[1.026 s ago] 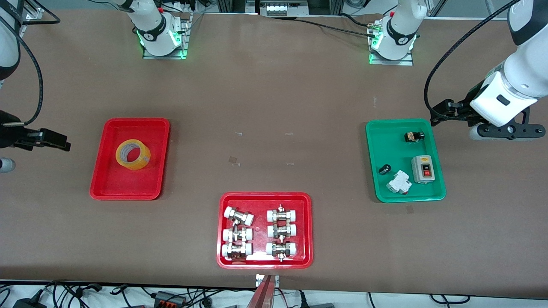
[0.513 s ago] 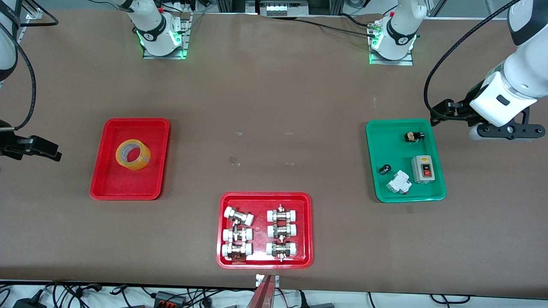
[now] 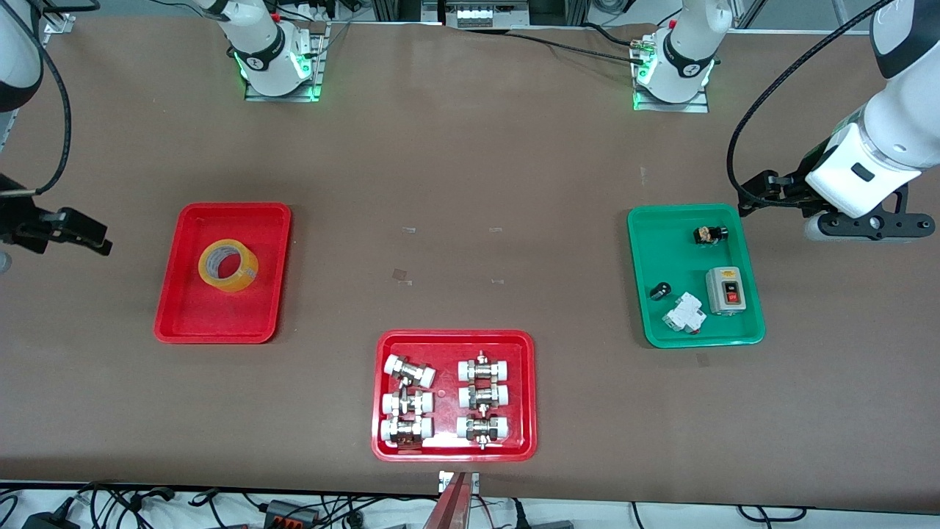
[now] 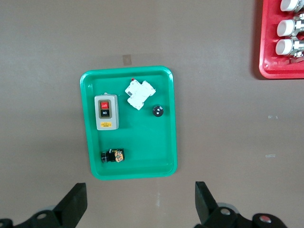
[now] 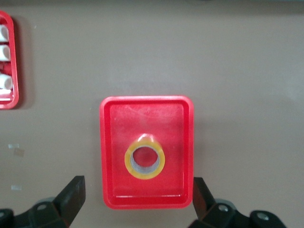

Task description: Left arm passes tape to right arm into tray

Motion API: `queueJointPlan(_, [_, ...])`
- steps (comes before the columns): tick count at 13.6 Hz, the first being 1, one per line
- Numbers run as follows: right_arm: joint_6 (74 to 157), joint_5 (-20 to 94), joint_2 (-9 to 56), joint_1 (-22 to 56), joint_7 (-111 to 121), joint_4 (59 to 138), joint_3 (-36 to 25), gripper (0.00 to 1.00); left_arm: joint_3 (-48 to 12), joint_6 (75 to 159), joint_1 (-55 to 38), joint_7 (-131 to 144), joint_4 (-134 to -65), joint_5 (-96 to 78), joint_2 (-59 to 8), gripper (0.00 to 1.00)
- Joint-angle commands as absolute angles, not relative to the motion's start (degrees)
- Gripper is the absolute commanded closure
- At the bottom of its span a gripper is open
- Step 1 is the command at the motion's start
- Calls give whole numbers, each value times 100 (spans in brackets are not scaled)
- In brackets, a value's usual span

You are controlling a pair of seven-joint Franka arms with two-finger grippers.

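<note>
The yellow tape (image 3: 239, 279) lies flat in the plain red tray (image 3: 220, 316) toward the right arm's end of the table. It also shows in the right wrist view (image 5: 129, 164), inside the tray (image 5: 118, 123). My right gripper (image 3: 70, 231) is open and empty, up in the air over the bare table beside that tray, at the table's end. In its wrist view the gripper (image 5: 137, 204) has its fingers spread wide. My left gripper (image 3: 866, 220) is open and empty and waits over the table beside the green tray (image 3: 661, 242); its wrist view shows the gripper (image 4: 140, 209) spread wide.
The green tray (image 4: 142, 152) holds a grey switch box (image 3: 725, 290), a white breaker (image 3: 684, 312) and two small black parts. A red tray of white-capped metal fittings (image 3: 448, 382) sits nearest the front camera, mid-table.
My right gripper has barely moved and is still beside the plain red tray. The tape, the trays and the left arm have not moved.
</note>
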State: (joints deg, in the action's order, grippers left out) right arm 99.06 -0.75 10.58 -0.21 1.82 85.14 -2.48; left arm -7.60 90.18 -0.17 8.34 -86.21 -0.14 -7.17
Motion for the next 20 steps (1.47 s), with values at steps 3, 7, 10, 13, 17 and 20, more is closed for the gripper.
queueJointPlan(3, [10090, -123, 370, -70, 220, 9473, -158, 0, -791, 9070, -9, 729, -8657, 88, -686, 0])
queueJointPlan(7, [9854, -132, 220, -70, 263, 9572, -158, 0, -791, 9070, -9, 729, -8657, 88, -686, 0])
queueJointPlan(10, [9765, -88, 167, -79, 255, 9571, -167, 0, -791, 9070, -17, 729, -8657, 88, -686, 0])
queueJointPlan(13, [9712, -79, 141, -79, 255, 9589, -167, 0, -791, 9070, -17, 729, -8657, 88, -686, 0])
queueJointPlan(17, [9712, -88, 141, -79, 255, 9589, -167, 0, -791, 9070, -9, 729, -8657, 88, -686, 0])
queueJointPlan(20, [9712, -88, 141, -79, 255, 9589, -167, 0, -791, 9070, -17, 729, -8648, 88, -686, 0])
